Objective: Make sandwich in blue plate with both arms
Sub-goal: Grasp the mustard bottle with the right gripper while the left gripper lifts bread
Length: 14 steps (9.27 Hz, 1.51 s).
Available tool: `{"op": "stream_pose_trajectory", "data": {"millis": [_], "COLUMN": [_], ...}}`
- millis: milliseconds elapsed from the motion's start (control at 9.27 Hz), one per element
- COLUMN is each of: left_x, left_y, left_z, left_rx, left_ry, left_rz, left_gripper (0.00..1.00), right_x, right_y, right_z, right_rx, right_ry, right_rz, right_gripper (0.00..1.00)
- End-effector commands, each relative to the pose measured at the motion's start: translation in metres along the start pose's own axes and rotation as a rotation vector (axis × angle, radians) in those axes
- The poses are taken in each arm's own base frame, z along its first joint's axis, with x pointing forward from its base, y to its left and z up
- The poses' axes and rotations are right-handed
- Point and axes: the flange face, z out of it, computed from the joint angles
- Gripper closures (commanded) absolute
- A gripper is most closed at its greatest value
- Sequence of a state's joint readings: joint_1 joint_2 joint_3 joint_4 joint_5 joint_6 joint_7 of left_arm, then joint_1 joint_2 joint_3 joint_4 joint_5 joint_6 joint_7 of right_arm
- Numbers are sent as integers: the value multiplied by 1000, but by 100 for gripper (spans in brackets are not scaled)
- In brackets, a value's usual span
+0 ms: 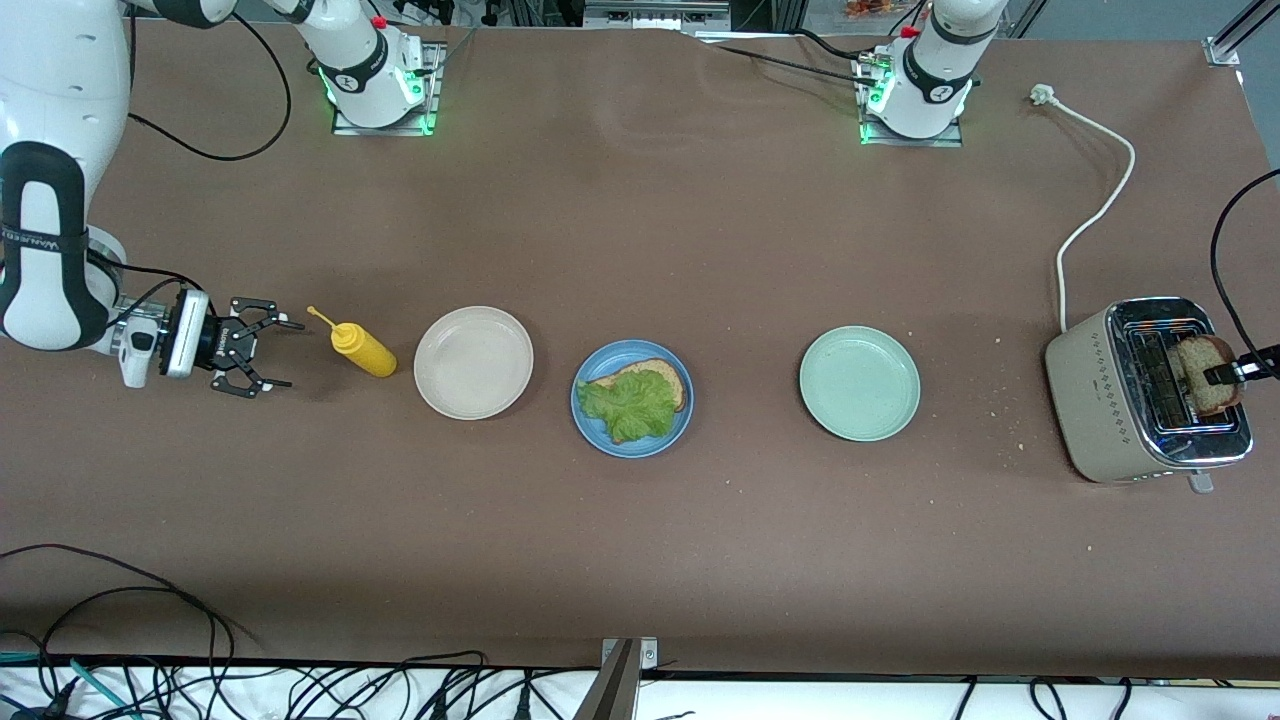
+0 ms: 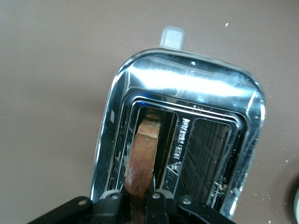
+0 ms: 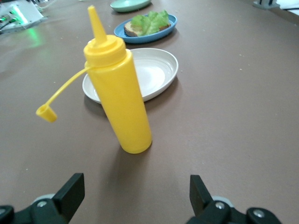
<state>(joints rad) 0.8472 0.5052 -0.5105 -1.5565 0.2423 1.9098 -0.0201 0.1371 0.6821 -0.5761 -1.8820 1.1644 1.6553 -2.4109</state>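
Left end effector (image 1: 1228, 374) is over the toaster (image 1: 1100, 390) at the left arm's end of the table (image 1: 640, 520), fingers clamped on a bread slice (image 1: 1203, 370) standing upright in one slot; the left wrist view shows the slice's (image 2: 141, 158) crust edge between the fingers, the other slot holding nothing. Right end effector (image 1: 262, 347) sits low at the right arm's end, fingers spread wide and holding nothing, just beside an upright yellow bottle (image 1: 362, 348) with its cap off and dangling on its tether. Blue plate (image 1: 592, 425) lies mid-table between a beige plate (image 1: 473, 362) and a green plate (image 1: 859, 383). On it: one bread slice (image 1: 660, 373) with a lettuce leaf (image 1: 627, 403) on top, no upper slice.
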Motion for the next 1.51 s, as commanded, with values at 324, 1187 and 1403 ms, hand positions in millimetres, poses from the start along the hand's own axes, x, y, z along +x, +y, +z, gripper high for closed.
{"op": "stream_pose_trajectory", "data": {"millis": [324, 1187, 1403], "left_x": [-45, -90, -98], "left_y": [50, 241, 314], "left_z": [-128, -142, -123], "left_rx": [124, -314, -405], "left_ry": [62, -141, -234], "left_rz": [56, -135, -185], "left_gripper": [100, 100, 100], "right_x": [-51, -27, -19], "right_y": [-8, 6, 10], "right_z": [47, 110, 118], "right_rx": [77, 113, 125], "right_ry": [284, 497, 509], "right_rz": [-107, -160, -172], "right_gripper": [0, 0, 11]}}
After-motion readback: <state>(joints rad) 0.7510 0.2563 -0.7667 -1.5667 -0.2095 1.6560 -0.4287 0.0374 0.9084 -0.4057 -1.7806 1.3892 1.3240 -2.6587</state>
